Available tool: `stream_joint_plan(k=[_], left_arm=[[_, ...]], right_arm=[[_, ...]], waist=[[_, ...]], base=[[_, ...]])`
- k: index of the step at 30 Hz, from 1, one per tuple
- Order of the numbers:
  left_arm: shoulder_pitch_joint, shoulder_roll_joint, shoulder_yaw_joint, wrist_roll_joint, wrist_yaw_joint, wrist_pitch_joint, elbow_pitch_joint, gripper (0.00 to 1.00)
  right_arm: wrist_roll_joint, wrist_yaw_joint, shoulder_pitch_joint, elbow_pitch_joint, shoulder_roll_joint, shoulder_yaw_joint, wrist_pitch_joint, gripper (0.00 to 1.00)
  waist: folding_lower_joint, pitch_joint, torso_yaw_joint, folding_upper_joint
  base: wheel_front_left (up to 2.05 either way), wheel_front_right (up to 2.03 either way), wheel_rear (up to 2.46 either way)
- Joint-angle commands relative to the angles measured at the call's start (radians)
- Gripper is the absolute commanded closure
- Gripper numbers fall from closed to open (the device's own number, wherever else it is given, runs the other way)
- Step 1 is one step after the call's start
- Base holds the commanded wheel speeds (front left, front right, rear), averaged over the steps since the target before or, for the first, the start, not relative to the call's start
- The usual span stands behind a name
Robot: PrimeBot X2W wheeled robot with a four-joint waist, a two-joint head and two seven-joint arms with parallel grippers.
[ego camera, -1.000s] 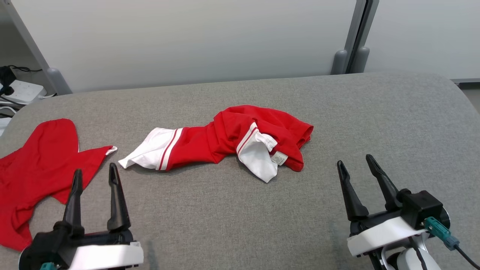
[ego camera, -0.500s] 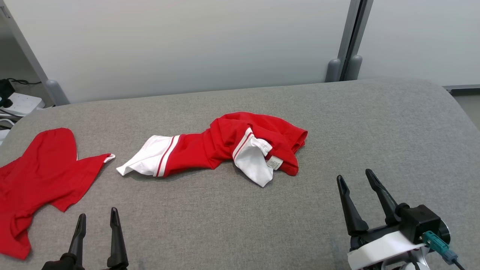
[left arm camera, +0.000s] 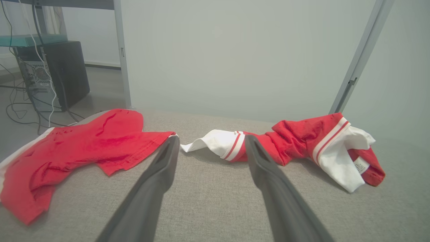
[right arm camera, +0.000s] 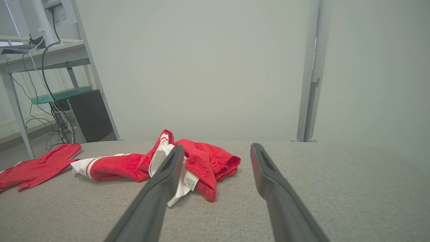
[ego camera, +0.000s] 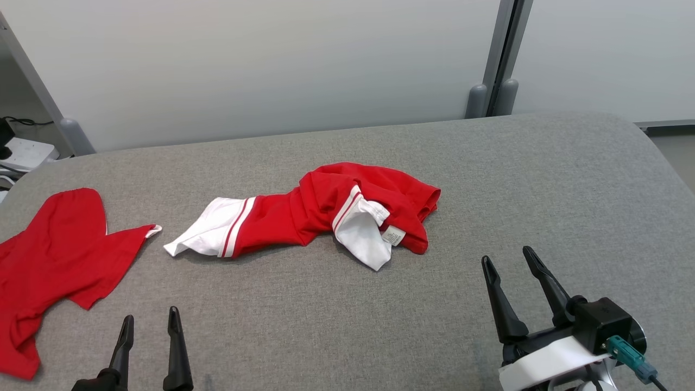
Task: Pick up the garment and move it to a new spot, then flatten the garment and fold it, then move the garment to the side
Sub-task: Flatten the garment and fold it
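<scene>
Presently, both grippers are found unloaded. The left gripper is seen at the lower left of the head view with its two dark fingers spread apart and nothing between them. The right gripper is seen at the lower right, likewise spread wide and empty. No cloth is touched by either.

The garment, red with white striped trim, is found crumpled near the middle of the grey padded table, ahead of both grippers and between their lines of reach. Its long axis is laid across the table, roughly left to right, at right angles to the way the fingers point. A white cuff end is turned toward the left. The bunched red body, with a white panel and a sewn label, is turned toward the right. A second red cloth is noted lying at the table's left edge, near the cuff end but apart from it. It is taken not to be the piece in hand, though this cannot be confirmed.

The pick-up is judged not yet begun. The right gripper is judged the nearer, being set just short of the bunched end. The left is held further back, roughly in line with the cuff end. A forward reach is called for, and each end is best taken by the arm on its own side.
</scene>
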Motion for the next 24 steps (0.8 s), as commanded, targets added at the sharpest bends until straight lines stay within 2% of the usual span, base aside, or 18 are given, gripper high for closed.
stream_joint_plan(k=[1, 11, 16, 21, 24], left_arm=[[-0.046, 0.004, 0.028, -0.014, 0.005, -0.009, -0.020, 0.00], [-0.122, 0.004, -0.034, -0.096, -0.008, -0.009, 0.066, 0.00], [-0.224, 0.004, -0.130, -0.188, -0.044, -0.009, 0.155, 0.00], [-0.346, 0.004, -0.240, -0.225, -0.093, -0.009, 0.268, 0.00], [-0.419, 0.004, -0.294, -0.264, -0.097, -0.009, 0.341, 0.00]], right_arm=[[0.009, 0.001, -0.019, -0.025, -0.005, 0.022, -0.012, 0.00], [0.016, 0.001, -0.031, -0.026, -0.015, 0.035, -0.012, 0.00], [0.016, 0.001, -0.044, -0.029, -0.024, 0.041, -0.012, 0.00], [0.016, 0.001, -0.076, -0.038, -0.031, 0.044, -0.012, 0.00], [0.016, 0.001, -0.097, -0.044, -0.031, 0.036, -0.012, 0.00]], waist=[[0.0000, 0.001, 0.000, 0.0000], [0.0000, 0.036, -0.004, 0.0000], [0.0000, 0.077, -0.014, 0.0000], [0.0000, 0.135, -0.039, 0.0000], [0.0000, 0.170, -0.060, 0.0000]], base=[[0.00, 0.00, 0.00], [0.00, 0.00, 0.00], [0.00, 0.00, 0.00], [0.00, 0.00, 0.00], [0.00, 0.00, 0.00]])
